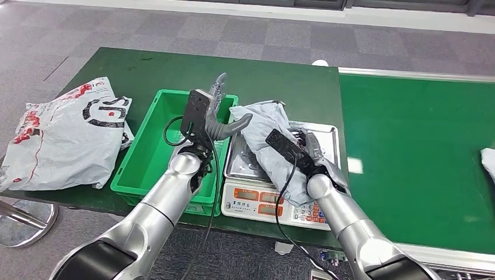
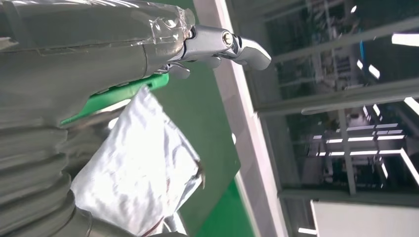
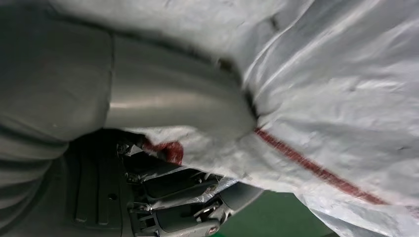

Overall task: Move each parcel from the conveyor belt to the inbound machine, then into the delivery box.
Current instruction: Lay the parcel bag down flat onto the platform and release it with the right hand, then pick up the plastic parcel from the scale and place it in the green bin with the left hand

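Releasing one grey parcel [image 1: 265, 140] over the single scale [image 1: 274, 201], right hand [image 1: 312, 154] opening; left hand [image 1: 219, 114] spread, empty; one green bin [image 1: 140, 163].

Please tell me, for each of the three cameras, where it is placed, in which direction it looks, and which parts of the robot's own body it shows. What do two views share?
Head view: high on the body, facing forward and down at the dark green table; both silver arms show.
Left wrist view: behind the left robot hand, facing along the table edge toward the room.
Right wrist view: behind the right robot hand, pressed against the crumpled grey plastic parcel.
Shared: the parcel on the steel weighing scale shows in all three; the green plastic crate in head and left wrist.
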